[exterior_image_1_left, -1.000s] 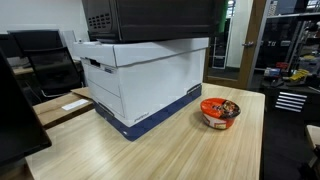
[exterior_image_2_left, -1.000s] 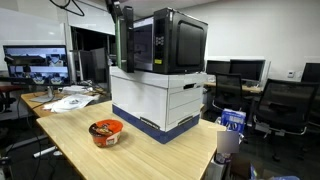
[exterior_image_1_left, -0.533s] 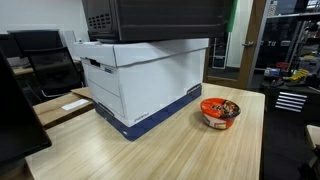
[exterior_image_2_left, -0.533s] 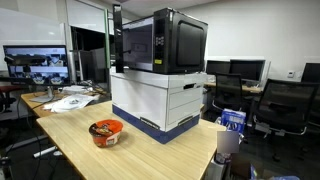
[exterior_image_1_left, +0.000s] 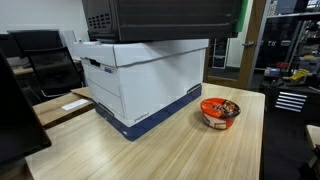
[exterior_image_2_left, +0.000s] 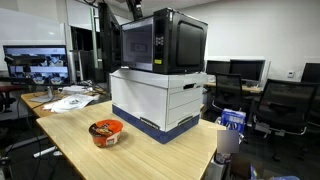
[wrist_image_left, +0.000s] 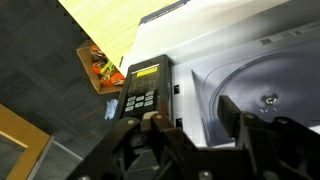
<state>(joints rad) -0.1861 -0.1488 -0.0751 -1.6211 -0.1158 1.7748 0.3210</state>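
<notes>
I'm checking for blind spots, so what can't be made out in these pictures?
Microwave: top cut off by the upper edge, exterior view.
Keypad: labels blurred and too small, wrist view.
Bowl: contents too small to tell, exterior view.
Box: inside hidden by its lid, both exterior views.
Gripper: bottom edge cuts all but fingers, wrist view.

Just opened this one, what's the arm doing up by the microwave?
The arm's gripper hovers, jaws open and empty, at the front of a black microwave that sits on a white storage box on the wooden table. The wrist view looks past the keypad into the cavity, so the microwave looks open. A red noodle bowl stands on the table, untouched.
</notes>
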